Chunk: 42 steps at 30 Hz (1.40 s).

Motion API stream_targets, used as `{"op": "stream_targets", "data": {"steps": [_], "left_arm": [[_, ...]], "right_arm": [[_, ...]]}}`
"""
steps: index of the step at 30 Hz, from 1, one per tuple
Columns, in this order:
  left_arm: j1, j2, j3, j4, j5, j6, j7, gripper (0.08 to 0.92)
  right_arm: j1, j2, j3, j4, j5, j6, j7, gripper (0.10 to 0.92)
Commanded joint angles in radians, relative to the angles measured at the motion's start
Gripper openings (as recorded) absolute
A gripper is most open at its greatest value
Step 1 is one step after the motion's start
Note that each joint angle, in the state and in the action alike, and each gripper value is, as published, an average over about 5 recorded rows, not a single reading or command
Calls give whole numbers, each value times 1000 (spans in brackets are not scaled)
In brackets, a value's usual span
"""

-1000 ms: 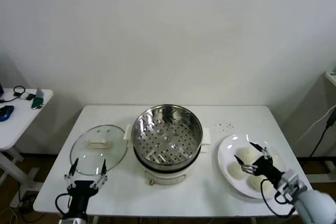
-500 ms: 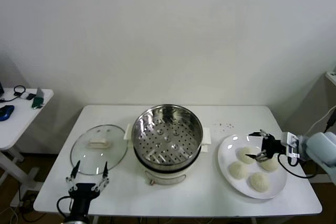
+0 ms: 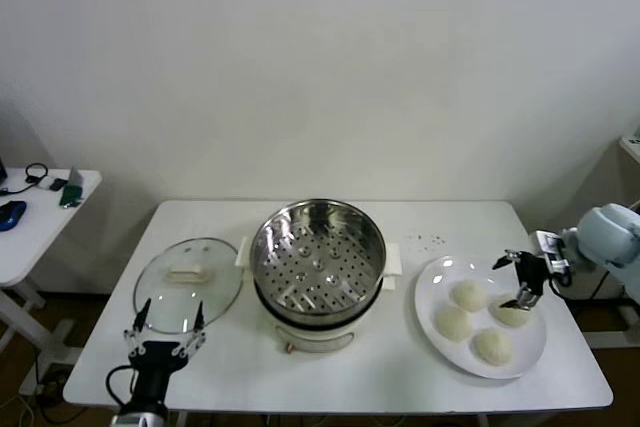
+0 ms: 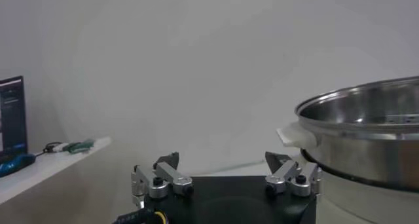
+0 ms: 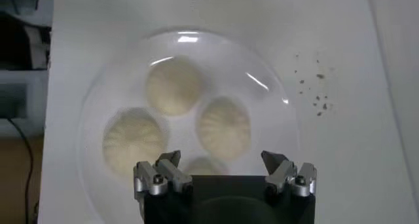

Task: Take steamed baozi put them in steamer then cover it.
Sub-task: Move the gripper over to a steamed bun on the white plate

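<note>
On the white plate lie four baozi under the spread right gripper; steamer empty.

There are four steamed baozi, all on one white plate; the fourth lies directly under the right gripper and the other three sit just beside it. There is one steamer, well apart from that gripper and with no buns in it. One cover lies just ahead of the left gripper. That makes two grippers, both spread wide, and one table under everything.
</note>
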Motion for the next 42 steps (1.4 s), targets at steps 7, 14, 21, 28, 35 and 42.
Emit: {"op": "stream_targets", "data": {"steps": [7, 14, 21, 28, 35, 42], "left_arm": [[-12, 5, -10, 2, -4, 14, -3, 823], [-19, 2, -11, 0, -2, 21, -6, 823], [-20, 1, -15, 0, -2, 24, -7, 823], [-18, 0, -19, 0, -2, 22, -8, 823], [-18, 2, -19, -2, -1, 23, -9, 823], [-18, 1, -19, -4, -1, 23, -11, 823]], "right_arm": [[218, 177, -308, -163, -28, 2, -29, 823], [156, 228, -271, -207, -68, 10, -11, 823], [121, 260, -262, -233, -99, 21, -4, 823], [99, 284, -247, -253, -125, 33, 1, 823], [89, 288, -233, -254, -136, 44, 4, 818], [90, 276, -225, -249, -139, 55, 3, 741]]}}
